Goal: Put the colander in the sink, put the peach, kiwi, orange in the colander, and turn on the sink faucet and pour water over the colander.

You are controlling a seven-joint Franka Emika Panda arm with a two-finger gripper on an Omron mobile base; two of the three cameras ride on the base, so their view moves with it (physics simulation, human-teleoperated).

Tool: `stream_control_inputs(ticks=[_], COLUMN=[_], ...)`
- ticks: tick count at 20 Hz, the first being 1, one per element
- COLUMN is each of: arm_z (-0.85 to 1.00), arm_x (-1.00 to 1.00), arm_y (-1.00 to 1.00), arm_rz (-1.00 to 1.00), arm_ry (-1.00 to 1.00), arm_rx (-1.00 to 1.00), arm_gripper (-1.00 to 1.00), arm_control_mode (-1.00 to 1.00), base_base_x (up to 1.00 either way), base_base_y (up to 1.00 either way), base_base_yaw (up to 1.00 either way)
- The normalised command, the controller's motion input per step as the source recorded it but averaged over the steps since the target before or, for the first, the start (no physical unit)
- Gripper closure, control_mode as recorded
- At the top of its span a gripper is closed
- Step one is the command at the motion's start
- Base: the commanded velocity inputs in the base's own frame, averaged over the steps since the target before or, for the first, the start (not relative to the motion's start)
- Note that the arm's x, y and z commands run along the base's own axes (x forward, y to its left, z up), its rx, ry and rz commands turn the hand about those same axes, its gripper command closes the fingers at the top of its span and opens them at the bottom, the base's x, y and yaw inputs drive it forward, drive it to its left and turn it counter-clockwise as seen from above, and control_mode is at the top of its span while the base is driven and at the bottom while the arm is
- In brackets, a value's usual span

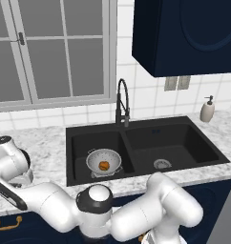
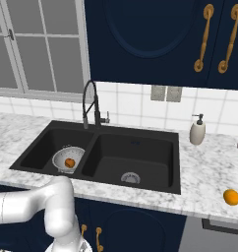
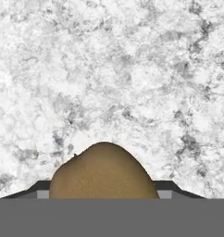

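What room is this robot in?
It looks like a kitchen. There's a black double sink with a tall faucet set in a marbled counter, tiled wall behind, and a colander holding fruit.

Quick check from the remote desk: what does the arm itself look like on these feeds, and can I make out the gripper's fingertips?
The arm is glossy white, built of rounded, bulbous links with dark bands at the joints; one joint has a white domed cap in a black ring. No cables show. In the hand view the gripper shows dark fingertips with pale grey pads.
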Motion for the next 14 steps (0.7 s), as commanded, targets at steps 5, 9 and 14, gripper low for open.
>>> stream_control_inputs(ticks=[5,9,14], arm_z=[0.12,0.27,0.28], arm_x=[0.02,0.00,0.02], arm_y=[-0.49,-0.73,-0.78], arm_rz=[-0.04,-0.06,-0.14], arm_ry=[0.00,-0.08,-0.07], arm_rx=[-0.01,-0.02,-0.02], arm_gripper=[1.00,1.00,1.00], arm_control_mode=[-1.00,-1.00,-1.00], base_base_x=[0.00,0.00,0.00], base_base_y=[0.00,0.00,0.00], base_base_yaw=[0.00,0.00,0.00])
